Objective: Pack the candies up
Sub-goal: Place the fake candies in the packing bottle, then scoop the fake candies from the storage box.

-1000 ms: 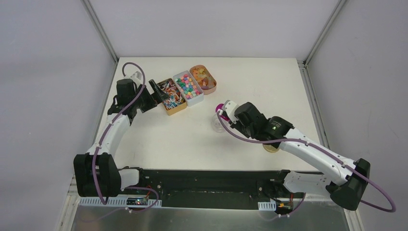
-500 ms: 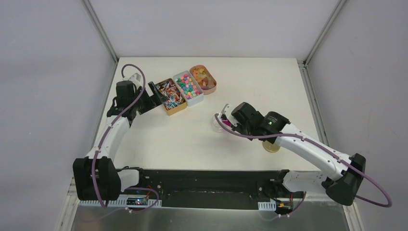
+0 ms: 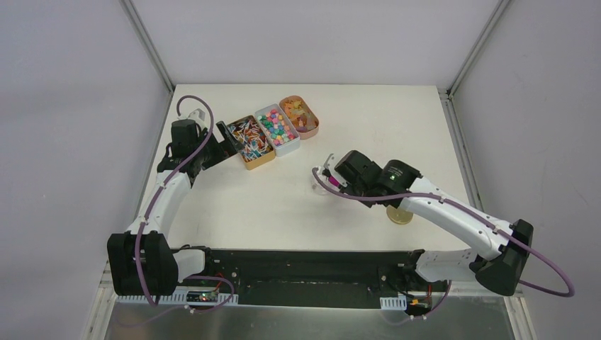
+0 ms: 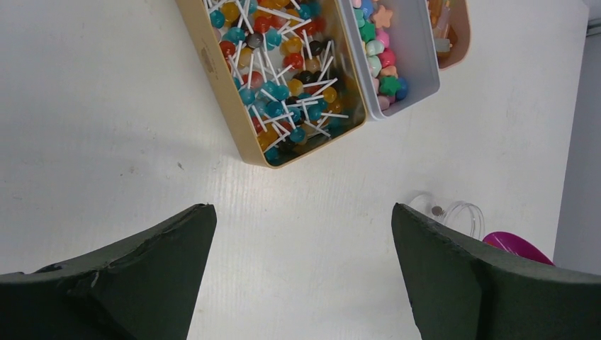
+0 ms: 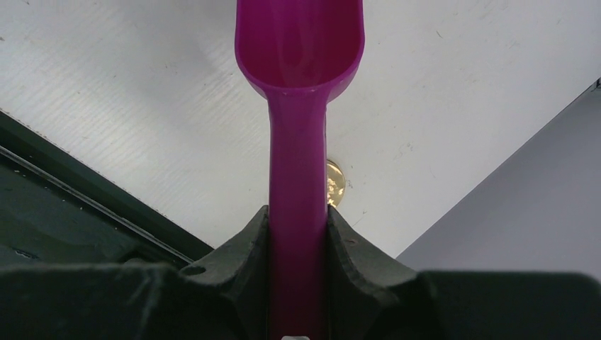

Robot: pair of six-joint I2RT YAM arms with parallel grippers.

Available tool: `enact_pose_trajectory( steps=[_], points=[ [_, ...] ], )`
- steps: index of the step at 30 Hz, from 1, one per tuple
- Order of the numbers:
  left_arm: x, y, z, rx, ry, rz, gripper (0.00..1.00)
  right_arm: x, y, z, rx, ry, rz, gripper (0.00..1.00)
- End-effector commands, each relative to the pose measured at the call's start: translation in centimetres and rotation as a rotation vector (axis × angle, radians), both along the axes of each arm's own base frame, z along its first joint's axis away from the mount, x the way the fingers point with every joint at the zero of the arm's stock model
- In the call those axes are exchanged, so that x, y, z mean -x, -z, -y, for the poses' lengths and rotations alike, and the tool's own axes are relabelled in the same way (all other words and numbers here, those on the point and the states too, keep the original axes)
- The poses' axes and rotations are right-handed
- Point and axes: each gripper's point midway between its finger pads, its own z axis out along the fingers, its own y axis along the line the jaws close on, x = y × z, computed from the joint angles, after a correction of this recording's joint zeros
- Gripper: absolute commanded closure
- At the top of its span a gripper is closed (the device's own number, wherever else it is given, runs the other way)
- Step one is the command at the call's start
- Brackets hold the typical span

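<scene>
Top: your R claw (image 3: 331,171) has rolled over in the last sec, jar (image 3: 320,187) just beside it; L claw (image 3: 227,138) unmoved.
L wrist: L claw released wide, candies (image 4: 283,78) in tin (image 4: 207,62) just ahead.
R wrist: R claw clenched on purple scoop (image 5: 299,42), bowl looks empty, so reload; jar's betw. it & tin.

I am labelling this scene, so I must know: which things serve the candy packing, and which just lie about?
For the job: candies; magenta scoop, held in the right gripper; clear container.
Lying about for now: gold lid, probably the container's.
</scene>
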Motion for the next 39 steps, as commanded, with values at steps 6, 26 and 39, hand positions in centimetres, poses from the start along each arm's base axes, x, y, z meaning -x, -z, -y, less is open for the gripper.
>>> enact_pose_trajectory(
  steps=[6,26,39],
  points=[
    [0.0,-1.2,0.3,-0.013,0.024,0.051,0.07,-0.3,-2.9,-1.4,-0.061,0.033,0.042,1.0],
    [1.8,-6.5,7.1,0.344,0.331,0.15,0.24,-2.4,-5.5,-12.4,-0.328,-0.096,0.041,1.0],
    [2.2,-4.2,9.3,0.424,0.395,0.045,0.39,-4.9,-10.5,-18.9,-0.563,-0.137,0.185,1.0]
  ],
)
